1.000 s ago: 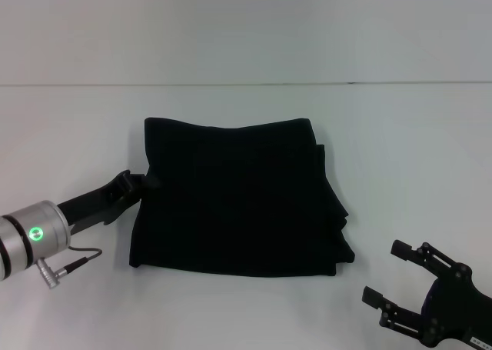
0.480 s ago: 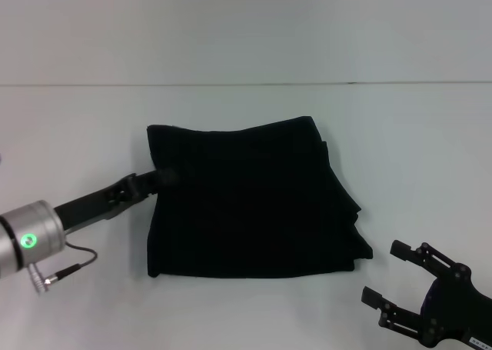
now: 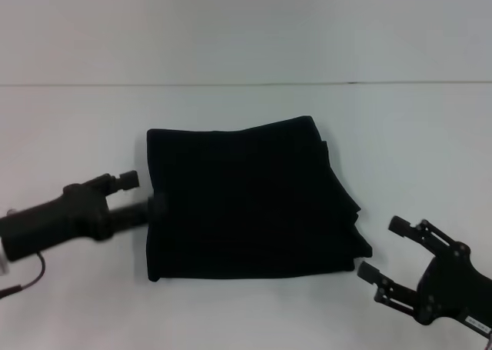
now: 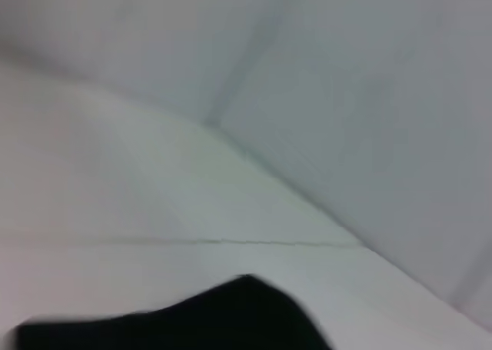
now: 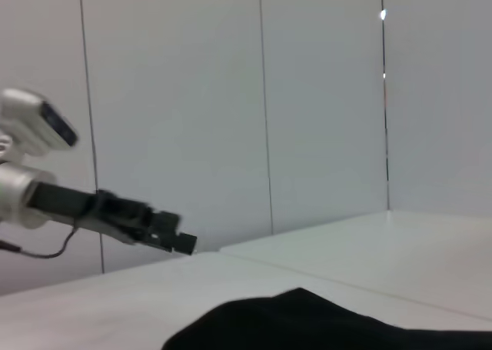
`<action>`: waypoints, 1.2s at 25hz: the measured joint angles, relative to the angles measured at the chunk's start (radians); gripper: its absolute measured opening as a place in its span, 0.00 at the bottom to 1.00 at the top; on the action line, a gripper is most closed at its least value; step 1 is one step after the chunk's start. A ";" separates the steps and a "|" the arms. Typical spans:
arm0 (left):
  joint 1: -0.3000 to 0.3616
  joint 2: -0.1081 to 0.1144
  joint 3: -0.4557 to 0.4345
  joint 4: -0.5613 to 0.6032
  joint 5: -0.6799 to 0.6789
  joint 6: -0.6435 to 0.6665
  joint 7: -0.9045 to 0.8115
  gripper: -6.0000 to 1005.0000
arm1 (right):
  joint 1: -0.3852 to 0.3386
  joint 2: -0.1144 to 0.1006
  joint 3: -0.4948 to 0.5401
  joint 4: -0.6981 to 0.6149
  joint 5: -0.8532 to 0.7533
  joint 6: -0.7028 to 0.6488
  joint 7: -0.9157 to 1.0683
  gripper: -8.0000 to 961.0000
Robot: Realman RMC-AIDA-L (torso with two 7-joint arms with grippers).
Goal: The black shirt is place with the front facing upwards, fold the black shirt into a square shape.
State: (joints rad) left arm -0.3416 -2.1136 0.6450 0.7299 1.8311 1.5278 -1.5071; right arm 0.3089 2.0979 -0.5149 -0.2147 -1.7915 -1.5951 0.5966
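Observation:
The black shirt (image 3: 246, 204) lies folded into a rough square in the middle of the white table, print hidden, with layered edges stepping out along its right side. My left gripper (image 3: 143, 194) is open just off the shirt's left edge, its lower finger at the fabric. My right gripper (image 3: 381, 248) hovers open near the shirt's front right corner, holding nothing. The left wrist view shows a black corner of the shirt (image 4: 231, 319). In the right wrist view the shirt (image 5: 307, 323) lies low in front, with the left gripper (image 5: 171, 237) beyond it.
The white table (image 3: 246, 111) runs back past a seam to where a pale panelled wall (image 3: 246, 27) rises. Bare tabletop surrounds the shirt on all sides. A cable (image 3: 31, 277) hangs from the left arm.
The left gripper pushed the shirt's left edge to the right, then let go, opened and drew back left. The right gripper edged slightly toward the shirt.

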 joint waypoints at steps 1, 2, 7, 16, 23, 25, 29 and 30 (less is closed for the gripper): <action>0.014 -0.006 0.000 0.008 0.002 0.047 0.086 0.77 | 0.004 0.000 -0.001 0.005 -0.001 0.000 -0.003 0.93; 0.020 -0.009 0.002 0.010 0.003 0.071 0.129 0.80 | 0.008 -0.001 -0.005 0.011 -0.004 0.000 -0.011 0.93; 0.079 -0.045 0.013 0.014 0.063 0.150 0.374 0.93 | 0.011 -0.001 -0.025 0.048 -0.012 0.031 -0.079 0.93; 0.106 -0.048 0.012 -0.078 0.133 0.053 0.438 0.96 | 0.003 -0.001 -0.041 0.081 -0.013 0.127 -0.088 0.93; 0.103 -0.048 0.002 -0.082 0.129 0.069 0.434 0.96 | 0.012 -0.001 -0.042 0.088 -0.012 0.132 -0.089 0.93; 0.103 -0.048 0.002 -0.080 0.129 0.072 0.434 0.96 | 0.013 -0.001 -0.042 0.088 -0.013 0.132 -0.089 0.93; 0.100 -0.049 0.001 -0.080 0.129 0.072 0.433 0.96 | 0.013 -0.001 -0.042 0.087 -0.012 0.133 -0.089 0.93; 0.100 -0.049 0.001 -0.081 0.129 0.072 0.433 0.96 | 0.012 -0.001 -0.041 0.087 -0.012 0.133 -0.089 0.93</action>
State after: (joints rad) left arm -0.2418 -2.1625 0.6458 0.6484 1.9597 1.5993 -1.0737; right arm 0.3212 2.0968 -0.5555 -0.1273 -1.8036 -1.4621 0.5077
